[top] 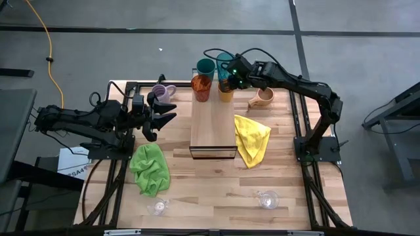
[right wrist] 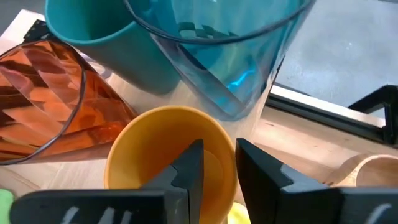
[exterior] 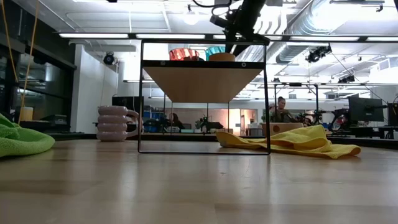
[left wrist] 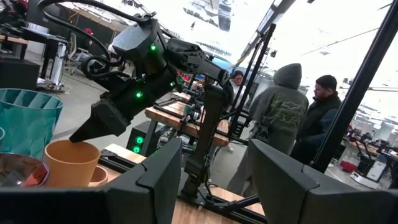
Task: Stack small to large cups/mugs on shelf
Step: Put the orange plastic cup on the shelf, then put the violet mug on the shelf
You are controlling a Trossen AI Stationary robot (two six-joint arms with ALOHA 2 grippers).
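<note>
The shelf [top: 213, 129] stands mid-table. At its far end are an amber tumbler [top: 201, 87], an orange cup [right wrist: 168, 146] and two teal tumblers [top: 205, 67] [top: 225, 62]. My right gripper [right wrist: 219, 165] hangs over the orange cup, slanting down and open. One finger is inside the cup's rim and one outside. A lavender mug [top: 162, 92] stands on the table left of the shelf and a tan mug [top: 264, 97] to its right. Two clear glasses [top: 159, 207] [top: 268, 198] stand near the front edge. My left gripper [top: 161, 118] waits open beside the lavender mug. My right gripper straddles the orange cup's rim [right wrist: 231, 149] on the side toward the tan mug, coming from above at a slant. The gap between its fingers is wider than the cup's wall. I cannot tell whether either finger touches it. The cup stands upright.
A yellow cloth [top: 252, 139] lies right of the shelf and a green cloth [top: 149, 168] to the left near the front. People stand in the room beyond the table [left wrist: 280, 118]. The near half of the shelf top [top: 213, 137] is bare.
</note>
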